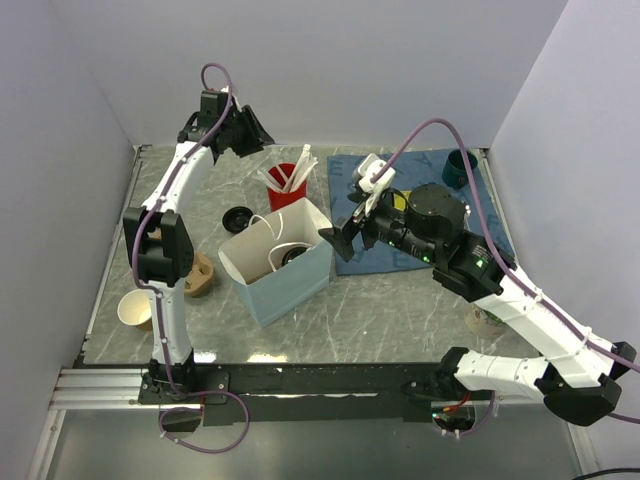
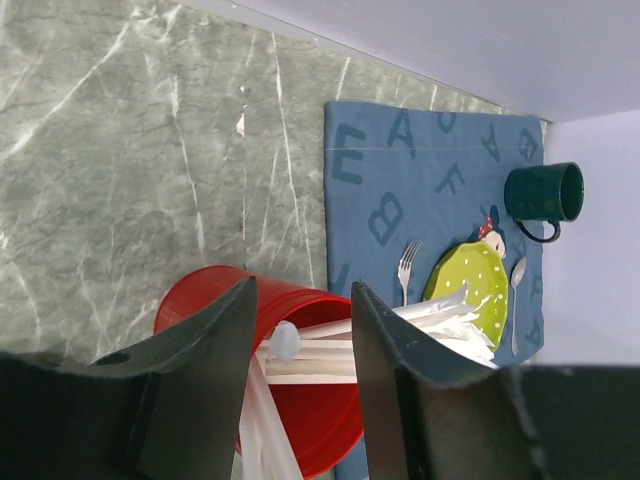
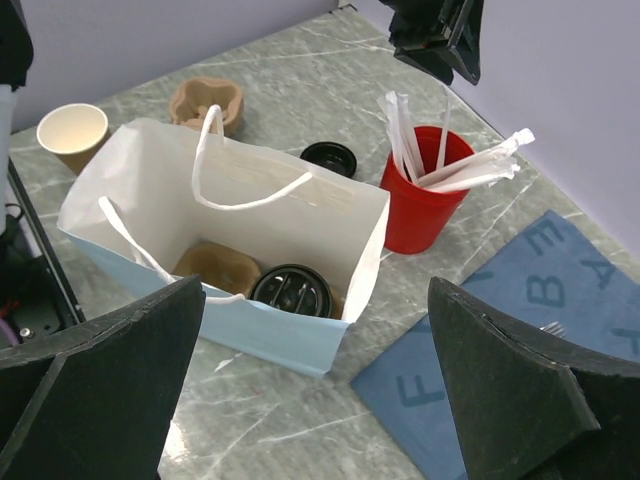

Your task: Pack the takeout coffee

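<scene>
Items on the surface (image 1: pixel 380 310): one paper bag (image 3: pixel 330 215), one takeout coffee (image 3: pixel 292 290), one lidless paper cup (image 3: pixel 72 130), one loose black lid (image 3: pixel 328 155), one red cup (image 3: pixel 425 195) of wrapped utensils, and one brown cup carrier (image 3: pixel 205 100), with what appears to be a second carrier (image 3: pixel 212 268) inside the bag. The takeout coffee stands upright in the bag, below and ahead of the right claw (image 1: pixel 350 228), whose jaws are spread wide and hold nothing. The left claw (image 2: pixel 303 290) hangs above the red cup, jaws partly apart and empty, well apart from the takeout coffee.

Body of the takeout coffee (image 3: pixel 291 291) hidden low inside the paper bag (image 3: pixel 330 230), lid alone visible.
</scene>
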Robot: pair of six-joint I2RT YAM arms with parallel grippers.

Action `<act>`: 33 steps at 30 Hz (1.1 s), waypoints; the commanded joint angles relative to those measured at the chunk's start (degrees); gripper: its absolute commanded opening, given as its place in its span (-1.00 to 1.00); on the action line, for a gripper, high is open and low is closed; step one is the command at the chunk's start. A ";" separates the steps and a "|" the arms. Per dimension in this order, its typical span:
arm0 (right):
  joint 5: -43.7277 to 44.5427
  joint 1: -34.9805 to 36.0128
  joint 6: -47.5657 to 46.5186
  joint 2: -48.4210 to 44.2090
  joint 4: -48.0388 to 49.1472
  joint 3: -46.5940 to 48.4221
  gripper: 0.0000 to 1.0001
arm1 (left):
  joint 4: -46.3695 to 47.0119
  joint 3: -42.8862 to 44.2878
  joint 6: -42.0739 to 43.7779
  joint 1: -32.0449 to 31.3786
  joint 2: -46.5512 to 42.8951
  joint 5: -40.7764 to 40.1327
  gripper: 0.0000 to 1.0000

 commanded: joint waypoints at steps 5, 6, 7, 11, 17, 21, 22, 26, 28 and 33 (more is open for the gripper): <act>0.47 -1.09 -2.11 0.16 1.03 0.33 1.00 | 1.44 -2.24 2.58 -1.21 -1.26 -2.01 -0.03; 0.65 -1.09 -2.12 0.16 1.29 0.24 1.00 | 0.65 -2.42 2.58 -1.29 -1.26 -2.38 -0.03; 0.82 -1.26 -2.12 0.16 1.38 0.15 1.00 | 0.91 -2.94 2.76 -1.21 -1.43 -2.21 -0.02; 1.44 -1.18 -2.29 0.16 1.73 -0.03 1.00 | 1.79 -3.56 2.94 -1.91 -1.61 -0.89 -0.07; 1.35 -1.35 -2.64 0.25 1.47 0.06 1.00 | 0.56 -2.51 3.11 -2.52 -1.52 -1.85 -0.64; 1.01 -1.35 -2.38 -0.02 1.29 -0.20 1.00 | -1.54 -0.23 2.85 -2.44 -1.96 -3.17 -0.92; 0.92 -1.27 -2.38 -0.02 1.29 -0.11 1.00 | -1.90 0.30 2.50 -2.44 -2.14 -3.17 -0.95; 2.05 -1.35 -3.08 0.07 1.20 -0.29 1.00 | -4.62 2.85 1.79 -2.44 -3.54 -3.87 -0.98; 2.58 -1.27 -3.78 0.25 0.77 0.06 1.00 | -6.20 4.78 2.40 -2.44 -4.42 -4.23 -0.98; 3.55 -1.35 -4.84 0.33 -1.60 1.29 1.00 | -7.26 5.14 2.32 -2.00 -9.50 -6.51 -0.98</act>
